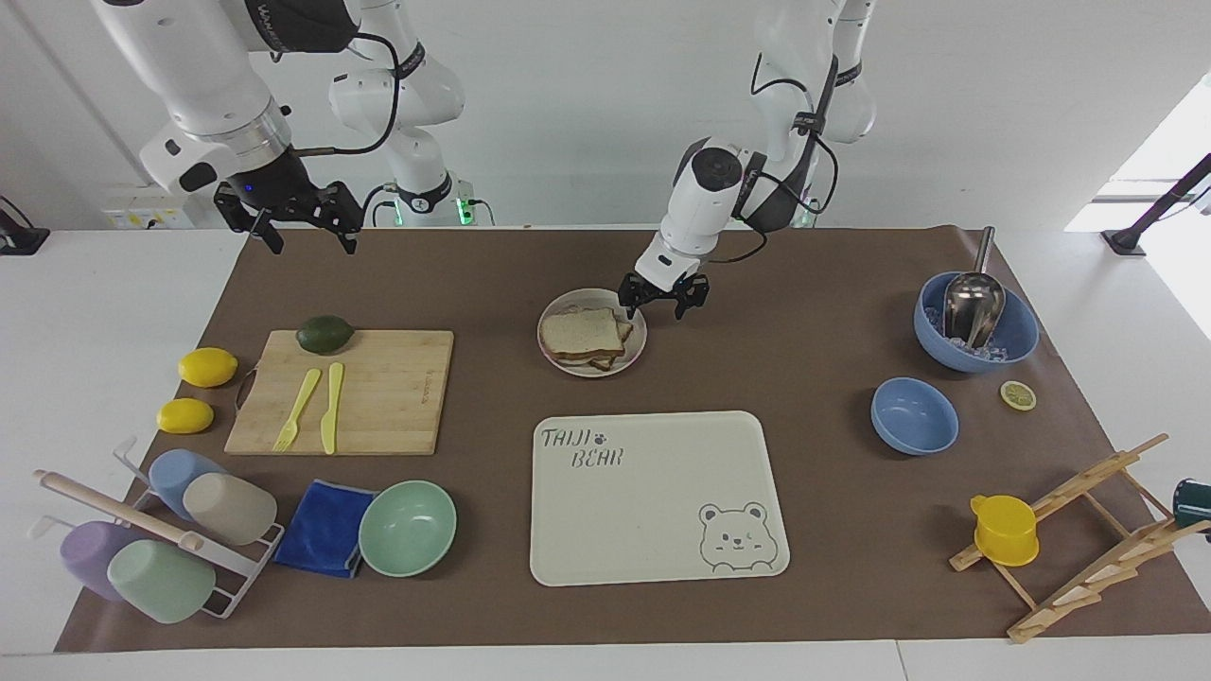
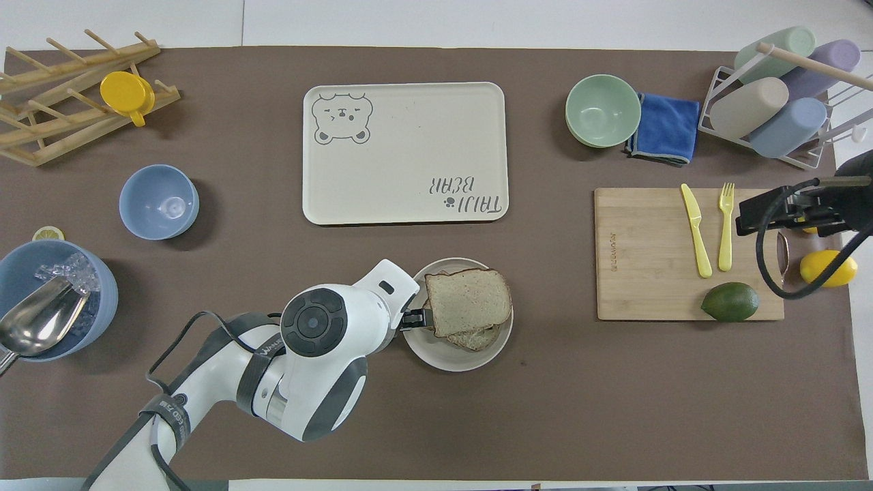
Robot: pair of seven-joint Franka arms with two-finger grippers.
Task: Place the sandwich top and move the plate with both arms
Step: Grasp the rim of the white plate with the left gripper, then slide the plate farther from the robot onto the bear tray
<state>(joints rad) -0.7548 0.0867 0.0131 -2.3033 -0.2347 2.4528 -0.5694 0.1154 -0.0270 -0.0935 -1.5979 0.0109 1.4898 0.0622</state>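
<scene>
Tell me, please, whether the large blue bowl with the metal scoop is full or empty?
Not empty: the large blue bowl holds ice cubes and the scoop.

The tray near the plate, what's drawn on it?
The tray: plain cream, grey bear face, "TAIJI BEAR" lettering; clearest in facing view.

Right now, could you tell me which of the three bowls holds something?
The large blue bowl at the left arm's end: it holds ice and a metal scoop; the others are empty.
</scene>
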